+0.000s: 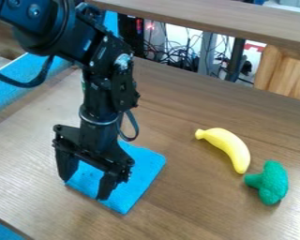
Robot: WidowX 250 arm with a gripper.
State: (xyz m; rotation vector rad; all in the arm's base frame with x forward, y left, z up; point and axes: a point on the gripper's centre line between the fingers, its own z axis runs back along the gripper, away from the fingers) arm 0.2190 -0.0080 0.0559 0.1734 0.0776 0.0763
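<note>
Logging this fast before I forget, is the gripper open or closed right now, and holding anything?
Gripper: open, fingers apart at the blue cloth, no object visibly held.

The cloth (pixel 144 164) looks matt, the banana (pixel 230 146) smooth.

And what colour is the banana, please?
The banana is yellow, as the camera view shows.

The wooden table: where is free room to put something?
Bare tabletop lies between the blue cloth and the banana, and behind the banana. Crowded: the cloth, with the gripper over it, and where banana and green broccoli nearly meet.
</note>
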